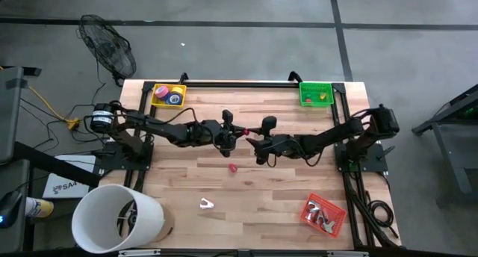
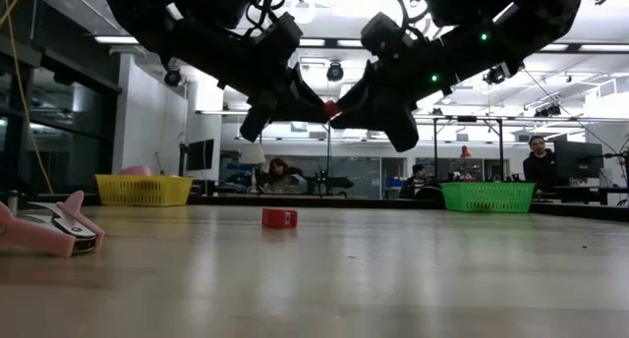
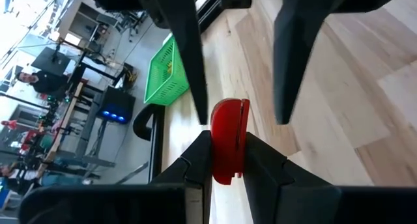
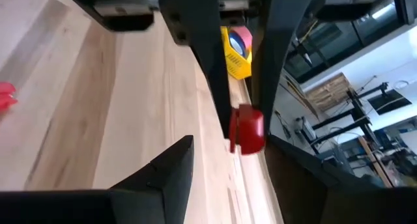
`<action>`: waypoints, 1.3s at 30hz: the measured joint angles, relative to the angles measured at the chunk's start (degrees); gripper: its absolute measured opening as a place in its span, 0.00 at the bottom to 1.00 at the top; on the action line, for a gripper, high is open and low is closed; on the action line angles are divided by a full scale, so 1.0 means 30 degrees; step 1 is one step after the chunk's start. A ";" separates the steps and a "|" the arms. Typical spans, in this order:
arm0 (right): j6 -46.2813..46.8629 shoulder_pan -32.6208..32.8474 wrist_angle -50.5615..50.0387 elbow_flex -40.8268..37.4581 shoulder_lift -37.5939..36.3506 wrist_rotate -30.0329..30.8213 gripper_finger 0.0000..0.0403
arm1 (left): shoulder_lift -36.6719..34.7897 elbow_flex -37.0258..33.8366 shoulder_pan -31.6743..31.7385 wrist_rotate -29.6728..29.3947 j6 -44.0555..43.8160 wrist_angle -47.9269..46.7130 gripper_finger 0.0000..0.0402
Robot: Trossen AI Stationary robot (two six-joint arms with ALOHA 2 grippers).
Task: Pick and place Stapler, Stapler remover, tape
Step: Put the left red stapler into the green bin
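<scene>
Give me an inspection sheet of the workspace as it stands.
Surface: wooden table, bare between the items.
Job's things: small red piece held in mid-air; second red piece lies mid-table; pale pink tool near the front edge; tape rolls in the yellow basket.
Clutter: green basket, orange tray with metal parts, white bucket at the front-left corner.
Grippers: left gripper jaws shut on the held red piece; right gripper jaws open either side of it.
Cables: yellow cable on the floor; black cables by the right base.
Surroundings: fan on the floor; people behind the table.
</scene>
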 joint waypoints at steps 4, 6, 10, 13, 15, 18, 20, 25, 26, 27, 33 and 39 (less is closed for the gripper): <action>0.0015 -0.0063 0.0288 0.0000 0.0004 -0.0033 0.45 | 0.0000 0.0000 0.0000 0.0015 -0.0007 0.0023 0.14; 0.0007 -0.0063 0.0594 0.0000 0.0004 -0.0025 0.45 | 0.0000 0.0000 0.0000 0.0015 -0.0005 -0.0007 0.14; 0.0007 -0.0063 0.0998 0.0000 0.0004 -0.0130 0.45 | 0.0000 0.0000 0.0000 0.0015 -0.0007 -0.0002 0.14; 0.0007 -0.0063 0.0993 0.0000 0.0004 -0.0137 0.44 | 0.0000 0.0000 0.0000 0.0015 -0.0007 -0.0002 0.14; 0.0007 -0.0063 0.0985 0.0000 0.0004 -0.0137 0.42 | 0.0000 0.0000 0.0000 0.0022 -0.0007 -0.0002 0.14; 0.0007 -0.0071 0.0985 0.0000 0.0004 -0.0137 0.37 | 0.0000 0.0000 0.0000 0.0022 -0.0007 -0.0002 0.14; 0.0007 -0.0071 0.0985 0.0000 0.0004 -0.0137 0.32 | 0.0000 0.0000 0.0000 0.0029 -0.0007 0.0000 0.14; 0.0007 -0.0071 0.0985 0.0000 0.0004 -0.0130 0.22 | 0.0000 0.0000 0.0000 0.0051 -0.0009 -0.0016 0.14; 0.0007 -0.0071 0.0985 0.0000 0.0004 -0.0131 0.20 | 0.0000 0.0000 0.0000 0.0036 -0.0022 -0.0016 0.14; 0.0002 -0.0071 0.0985 0.0007 0.0004 -0.0119 0.19 | 0.0000 0.0000 0.0000 0.0042 -0.0067 -0.0016 0.14; -0.0015 -0.0071 0.0985 0.0015 -0.0001 -0.0086 0.16 | 0.0000 0.0000 0.0000 0.0022 -0.0145 -0.0002 0.14; -0.0014 -0.0071 0.0978 0.0015 -0.0004 -0.0097 0.14 | 0.0000 0.0000 0.0000 0.0022 -0.0222 -0.0002 0.14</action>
